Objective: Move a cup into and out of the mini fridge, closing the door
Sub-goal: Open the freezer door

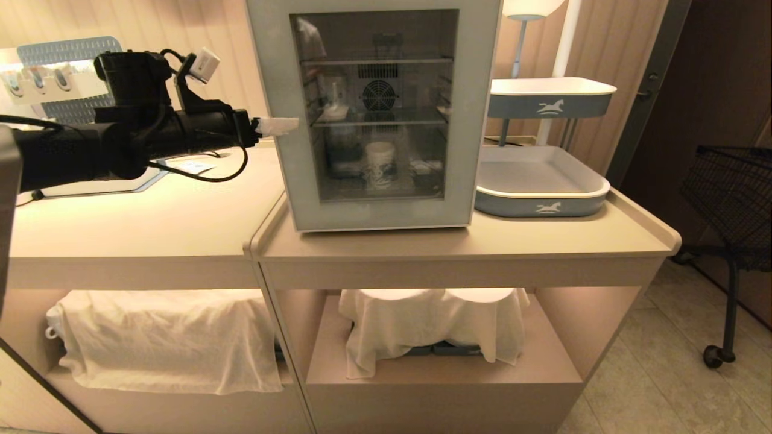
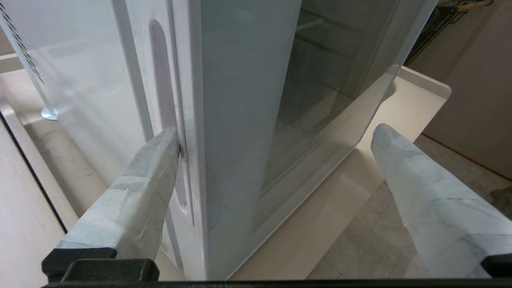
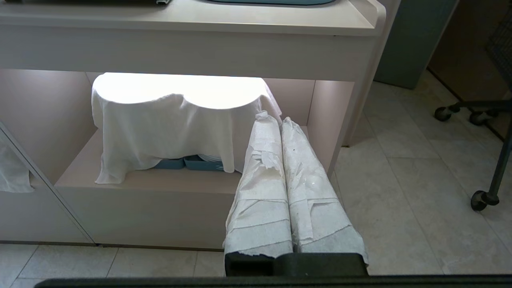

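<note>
Grey-blue frame on the door [image 1: 374, 114] around dark glass; white cup [image 1: 380, 166] with blue print; grey-blue trays [image 1: 543, 187] bearing white horses.

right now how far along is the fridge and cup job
Looks done: the cup stands on the mini fridge's bottom shelf behind the shut door. In hand: the left hand is open at the door's left edge, one finger touching the side recess. Left: open the door, take the cup out, close up. The right hand hangs shut, low, idle.

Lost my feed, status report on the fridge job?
Left gripper open, straddling door edge at the fridge. Right gripper shut, parked low. Cup inside, door closed. Nothing in the way.
</note>
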Motion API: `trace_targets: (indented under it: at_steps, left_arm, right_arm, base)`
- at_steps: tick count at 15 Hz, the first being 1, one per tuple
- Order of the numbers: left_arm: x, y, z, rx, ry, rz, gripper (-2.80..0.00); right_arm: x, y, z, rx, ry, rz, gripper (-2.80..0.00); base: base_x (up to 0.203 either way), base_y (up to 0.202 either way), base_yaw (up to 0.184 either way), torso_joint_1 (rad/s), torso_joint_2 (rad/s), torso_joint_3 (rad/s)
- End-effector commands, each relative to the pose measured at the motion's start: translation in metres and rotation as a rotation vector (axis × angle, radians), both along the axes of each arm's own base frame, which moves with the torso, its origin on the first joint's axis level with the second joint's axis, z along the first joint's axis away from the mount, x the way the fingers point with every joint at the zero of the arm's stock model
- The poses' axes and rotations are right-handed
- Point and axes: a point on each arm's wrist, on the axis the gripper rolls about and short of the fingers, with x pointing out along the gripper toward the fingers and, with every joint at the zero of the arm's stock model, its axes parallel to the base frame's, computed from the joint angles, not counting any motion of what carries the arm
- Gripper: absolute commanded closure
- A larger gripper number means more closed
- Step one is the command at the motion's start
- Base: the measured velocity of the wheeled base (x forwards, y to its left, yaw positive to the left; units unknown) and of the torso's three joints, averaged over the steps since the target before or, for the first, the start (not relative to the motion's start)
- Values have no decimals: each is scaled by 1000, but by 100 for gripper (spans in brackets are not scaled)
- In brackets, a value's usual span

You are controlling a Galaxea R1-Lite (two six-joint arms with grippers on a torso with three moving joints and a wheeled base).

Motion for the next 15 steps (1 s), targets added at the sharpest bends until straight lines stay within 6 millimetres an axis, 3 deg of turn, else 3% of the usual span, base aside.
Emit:
trace_targets:
  at_steps: [1,15]
  left_arm:
    - [-2,-4,2,-4,-3,-14,-280]
    - [8,-10,-9,-7,3,-23,-280]
  right_arm:
    - [0,0,0,-1,-1,0,0]
    - [0,0,0,-1,0,0,0]
  base:
    - [0,0,0,0,0,0]
    - [0,0,0,0,0,0]
